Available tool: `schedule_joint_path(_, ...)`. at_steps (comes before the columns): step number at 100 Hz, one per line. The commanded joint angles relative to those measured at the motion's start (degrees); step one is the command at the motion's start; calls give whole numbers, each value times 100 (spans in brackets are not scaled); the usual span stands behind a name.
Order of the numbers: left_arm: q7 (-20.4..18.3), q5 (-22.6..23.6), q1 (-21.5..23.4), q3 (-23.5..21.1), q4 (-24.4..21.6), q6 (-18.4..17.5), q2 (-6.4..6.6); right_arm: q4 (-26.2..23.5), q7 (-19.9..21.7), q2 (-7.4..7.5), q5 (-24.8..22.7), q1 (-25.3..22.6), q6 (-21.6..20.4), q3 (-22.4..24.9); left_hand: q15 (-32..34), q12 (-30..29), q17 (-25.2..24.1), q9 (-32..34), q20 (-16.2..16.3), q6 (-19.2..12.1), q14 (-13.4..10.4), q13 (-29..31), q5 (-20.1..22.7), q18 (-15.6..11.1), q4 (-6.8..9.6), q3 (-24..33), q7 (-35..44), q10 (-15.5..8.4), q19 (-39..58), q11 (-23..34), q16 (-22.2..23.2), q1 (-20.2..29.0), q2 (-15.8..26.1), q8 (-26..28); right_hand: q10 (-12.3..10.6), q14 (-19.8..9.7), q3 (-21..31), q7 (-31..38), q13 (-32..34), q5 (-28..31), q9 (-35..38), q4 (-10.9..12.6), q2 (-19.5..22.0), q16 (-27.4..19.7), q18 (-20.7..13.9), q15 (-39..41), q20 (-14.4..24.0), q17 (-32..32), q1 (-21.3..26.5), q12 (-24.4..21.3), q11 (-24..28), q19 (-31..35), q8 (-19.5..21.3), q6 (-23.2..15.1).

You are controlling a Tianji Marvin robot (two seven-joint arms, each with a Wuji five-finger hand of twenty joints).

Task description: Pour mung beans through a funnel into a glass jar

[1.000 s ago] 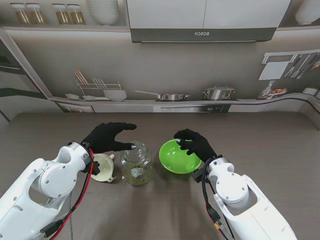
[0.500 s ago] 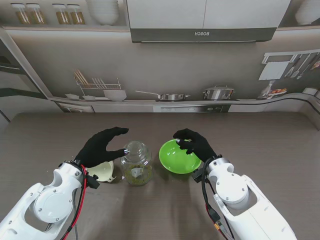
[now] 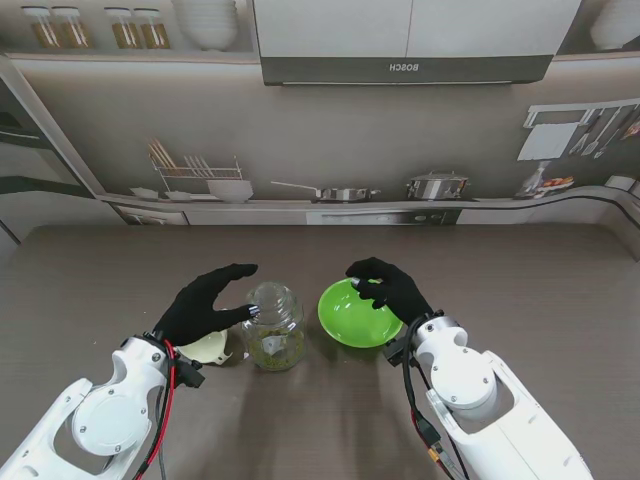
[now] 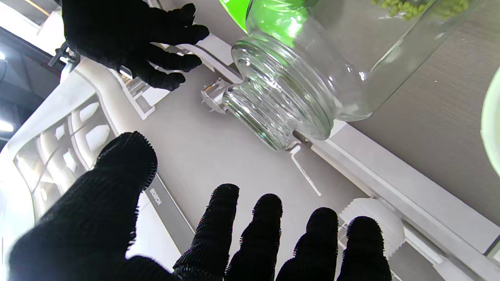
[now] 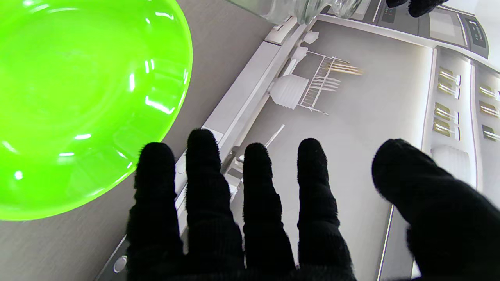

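A glass jar stands upright on the table with green mung beans in its bottom; the left wrist view shows its threaded neck and the beans. A pale funnel lies on the table left of the jar, partly hidden by my left wrist. My left hand is open above the funnel, fingers spread toward the jar, holding nothing. The green bowl sits right of the jar and looks empty. My right hand hovers open over the bowl's right rim.
The grey wood-grain table runs back to a wall printed with a kitchen scene. Both arms come in from the near corners.
My left arm has drawn back toward me and its hand has come slightly nearer, still open beside the jar. The funnel, jar, bowl and right hand have stayed put.
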Motion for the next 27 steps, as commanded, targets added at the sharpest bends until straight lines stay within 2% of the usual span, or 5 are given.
schedule_joint_path(1, -42, -52, 29, -16, 62, -10, -54, -62, 67, -28, 2, -34, 27, -27, -119, -79, -97, -179, -125, 23, -134, -162, -52, -266, 110, 28, -53, -18, -182, -68, -91, 63, -16, -26, -38, 33, 16, -11, -75, -52, -70, 127, 16, 34, 121, -32, 129, -76, -20, -36, -4, -97, -115, -101)
schedule_joint_path(27, 16, -188, -13, -29, 201, -25, -80, -178, 190, 9, -29, -78, 135, -24, -104, -77, -104, -145, -137, 62, -107, -153, 8, -274, 105, 51, -21, 1, -194, -52, -93, 91, -21, -33, -43, 27, 5, -5, -82, -55, -81, 124, 31, 35, 109, -30, 138, -82, -30, -32, 4, -107, -110, -107)
